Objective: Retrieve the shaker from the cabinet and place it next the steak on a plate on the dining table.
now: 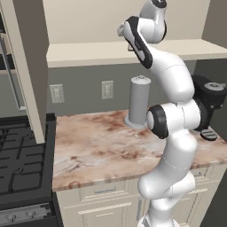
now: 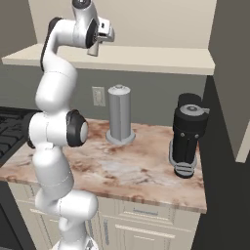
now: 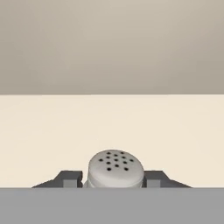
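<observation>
The cabinet point(image 3: 112, 127) shelf lay cream and flat under my claw point(image 3: 114, 180), whose fingers point(image 3: 70, 178) pressed both sides of the shaker point(image 3: 115, 169), its holed cap facing me. It looked light, stiff, slick metal; I judged mid-body best
</observation>
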